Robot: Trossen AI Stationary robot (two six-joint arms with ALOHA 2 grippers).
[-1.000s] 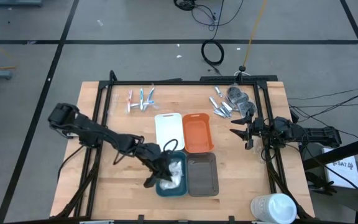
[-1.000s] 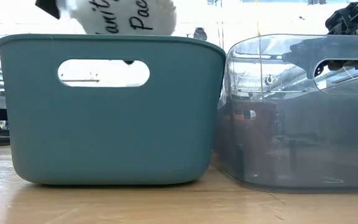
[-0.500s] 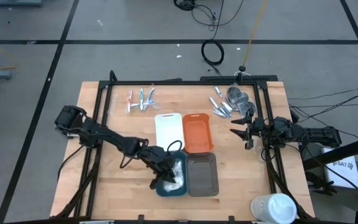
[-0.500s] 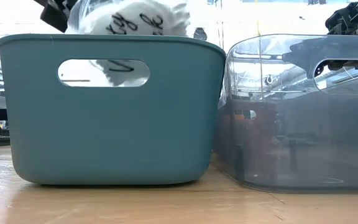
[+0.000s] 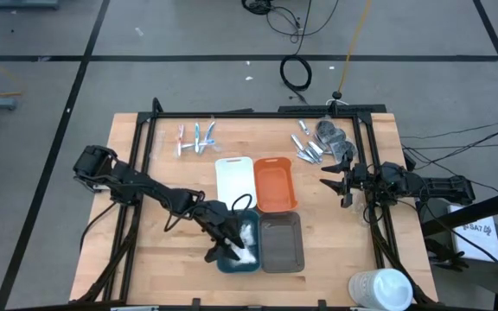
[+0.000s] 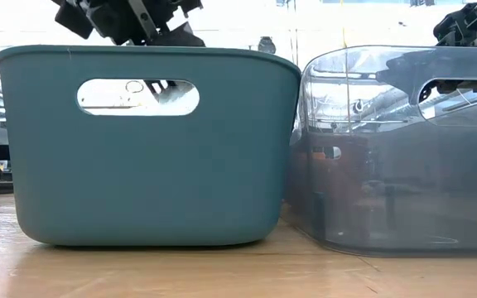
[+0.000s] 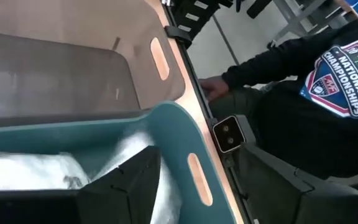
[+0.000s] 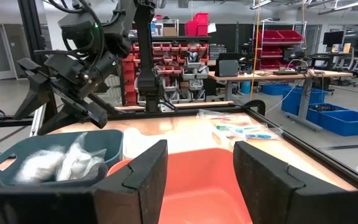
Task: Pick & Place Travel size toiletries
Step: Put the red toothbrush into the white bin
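The left gripper (image 5: 229, 244) is positioned over the teal tray (image 5: 223, 262) near the table's front edge, jaws parted and empty; white sachets (image 5: 246, 243) are seen lying inside that tray. The right gripper (image 5: 333, 185) is held above the table by its right edge, jaws apart, nothing gripped.

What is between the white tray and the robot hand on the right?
The orange tray sits between the white tray and the right gripper, with a strip of bare wooden table after it. The high view shows this.
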